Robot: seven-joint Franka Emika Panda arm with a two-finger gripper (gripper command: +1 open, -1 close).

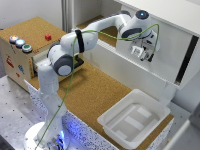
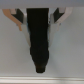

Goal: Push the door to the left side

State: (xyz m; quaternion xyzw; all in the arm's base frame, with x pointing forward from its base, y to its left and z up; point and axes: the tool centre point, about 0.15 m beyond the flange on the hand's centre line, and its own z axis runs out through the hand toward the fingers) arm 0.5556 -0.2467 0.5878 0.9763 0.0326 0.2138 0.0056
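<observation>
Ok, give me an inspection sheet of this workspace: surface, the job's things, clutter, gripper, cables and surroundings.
Surface: cork-topped bench, mostly bare in the middle.
Job's things: the door, a flat white panel on the white cabinet; a dark gap shows at its edge toward the exterior view's right.
Clutter: white plastic tray at the bench's near edge, empty; wooden box with coloured buttons at the exterior view's left.
Gripper: the gripper is right in front of the door; the fingers are partly closed, gripping something.
Cables: green cable runs along the arm down to its base.
Surroundings: perforated metal table under the arm's base.
</observation>
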